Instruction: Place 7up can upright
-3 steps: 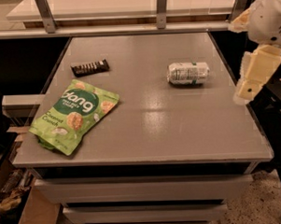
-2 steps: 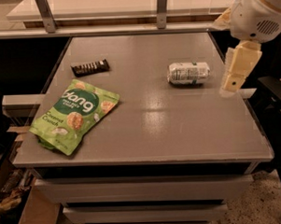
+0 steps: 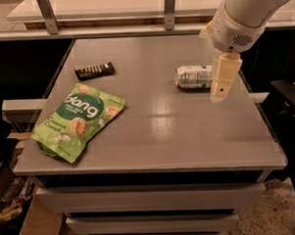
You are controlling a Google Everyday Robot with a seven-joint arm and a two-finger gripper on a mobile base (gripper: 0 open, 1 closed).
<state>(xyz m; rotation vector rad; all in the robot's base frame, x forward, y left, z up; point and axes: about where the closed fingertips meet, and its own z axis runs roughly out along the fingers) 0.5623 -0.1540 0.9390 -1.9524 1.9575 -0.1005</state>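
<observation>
The 7up can [image 3: 193, 77] lies on its side on the grey table [image 3: 158, 138], right of centre toward the back. It is silvery-white with green markings, and its long axis runs left to right. My gripper [image 3: 219, 84] hangs from the white arm at the upper right. It sits just in front of the can's right end and covers that end from view.
A green Dang snack pouch [image 3: 79, 120] lies flat at the front left. A dark candy bar wrapper [image 3: 94, 70] lies at the back left. The table's right edge is close to the can. Metal rail posts stand behind the table.
My arm and gripper have moved left from beyond the table's right edge, and the gripper is now at the can's right end. The can, pouch and wrapper have not moved.
</observation>
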